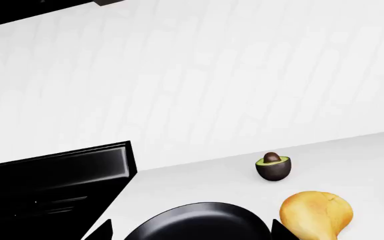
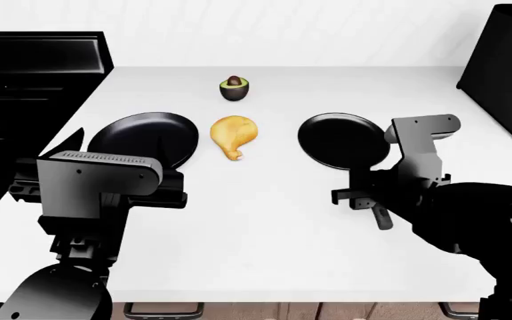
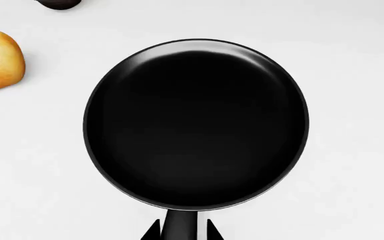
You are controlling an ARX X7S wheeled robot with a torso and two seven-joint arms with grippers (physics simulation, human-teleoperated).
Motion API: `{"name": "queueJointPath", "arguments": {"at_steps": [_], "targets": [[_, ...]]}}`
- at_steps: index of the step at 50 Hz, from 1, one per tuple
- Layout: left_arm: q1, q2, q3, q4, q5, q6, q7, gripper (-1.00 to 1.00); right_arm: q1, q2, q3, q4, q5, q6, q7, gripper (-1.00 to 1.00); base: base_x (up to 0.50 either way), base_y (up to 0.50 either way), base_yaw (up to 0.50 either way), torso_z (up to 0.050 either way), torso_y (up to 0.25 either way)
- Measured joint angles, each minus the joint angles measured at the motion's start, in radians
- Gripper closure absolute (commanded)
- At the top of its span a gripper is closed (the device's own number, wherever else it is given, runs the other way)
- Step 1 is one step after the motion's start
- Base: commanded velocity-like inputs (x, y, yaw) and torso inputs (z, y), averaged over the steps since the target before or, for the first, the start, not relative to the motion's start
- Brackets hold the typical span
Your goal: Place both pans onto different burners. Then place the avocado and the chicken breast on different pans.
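Observation:
Two black pans lie on the white counter, the left pan point(image 2: 145, 137) point(image 1: 199, 222) and the right pan point(image 2: 343, 140) point(image 3: 195, 122). Between them lies the golden chicken breast point(image 2: 234, 135) point(image 1: 315, 215), with the avocado point(image 2: 234, 87) point(image 1: 273, 166) behind it. My left gripper point(image 1: 192, 235) point(image 2: 131, 157) is open, its fingertips wide apart over the left pan's near rim. My right gripper point(image 3: 181, 231) point(image 2: 367, 183) is open, its fingertips straddling the right pan's handle point(image 3: 178, 227), with a small gap on one side. The black range point(image 2: 25, 73) point(image 1: 52, 185) stands at the left; its burners are too dark to make out.
A tall black appliance point(image 2: 509, 67) stands at the counter's far right. A white tiled wall point(image 1: 199, 80) backs the counter. The counter's front edge point(image 2: 283, 300) runs just before my arms.

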Motion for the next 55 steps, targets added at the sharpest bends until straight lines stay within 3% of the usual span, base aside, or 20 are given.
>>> {"name": "queueJointPath", "arguments": {"at_steps": [20, 33, 37, 43, 49, 55], "targets": [[0.007, -0.012, -0.007, -0.012, -0.006, 0.009, -0.004, -1.00, -0.027, -0.007, 0.051, -0.164, 0.148, 0.042, 0.107, 1.00, 0.00, 0.00, 0.00, 0.000, 0.001], [-0.133, -0.051, -0.002, 0.066, -0.043, -0.320, -0.015, -1.00, -0.005, 0.002, 0.075, -0.246, 0.190, 0.057, 0.185, 1.00, 0.00, 0.00, 0.00, 0.000, 0.002], [-0.191, -0.089, -0.040, 0.042, -0.219, -0.401, -0.105, -1.00, 0.000, 0.006, 0.078, -0.256, 0.205, 0.060, 0.200, 1.00, 0.00, 0.00, 0.00, 0.000, 0.003], [-0.289, -0.160, -0.101, -0.048, -0.644, -0.473, -0.356, -1.00, 0.009, 0.014, 0.078, -0.261, 0.224, 0.062, 0.214, 1.00, 0.00, 0.00, 0.00, 0.000, 0.002], [-0.363, -0.221, -0.136, -0.136, -1.024, -0.491, -0.593, -1.00, 0.015, 0.020, 0.074, -0.262, 0.237, 0.060, 0.225, 1.00, 0.00, 0.00, 0.00, 0.000, 0.003], [-0.403, -0.274, -0.147, -0.198, -1.282, -0.481, -0.756, -1.00, 0.016, 0.026, 0.069, -0.261, 0.250, 0.054, 0.235, 1.00, 0.00, 0.00, 0.00, 0.000, 0.002]]}}
